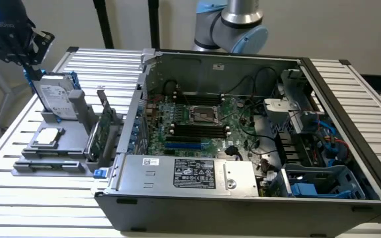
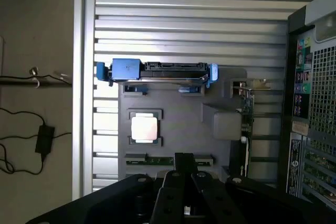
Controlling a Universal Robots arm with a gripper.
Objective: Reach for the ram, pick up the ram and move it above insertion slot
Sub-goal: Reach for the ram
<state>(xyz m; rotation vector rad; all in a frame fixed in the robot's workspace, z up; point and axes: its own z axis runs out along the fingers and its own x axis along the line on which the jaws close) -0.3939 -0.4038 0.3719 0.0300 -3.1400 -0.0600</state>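
The ram (image 2: pixel 156 159) is a thin green stick lying along the near edge of a grey fixture (image 2: pixel 178 121); in the wrist view my gripper hides part of it. In the exterior view the ram (image 1: pixel 48 166) lies at the front of the fixture (image 1: pixel 68 130), on the exterior view's left. My gripper (image 1: pixel 17 38) hangs high over the fixture, well above the ram. Seen from the wrist, the gripper (image 2: pixel 185 157) is shut, with nothing between its fingers. The black memory slots (image 1: pixel 196 130) lie on the motherboard inside the open computer case (image 1: pixel 177 176).
The fixture also holds an upright hard drive in a blue frame (image 1: pixel 55 96), a square processor chip (image 1: pixel 49 138) and a taller green expansion card (image 1: pixel 104 130) beside the case wall. Everything rests on a slatted metal table (image 1: pixel 38 208). The robot arm's base (image 1: pixel 233 25) stands behind the case.
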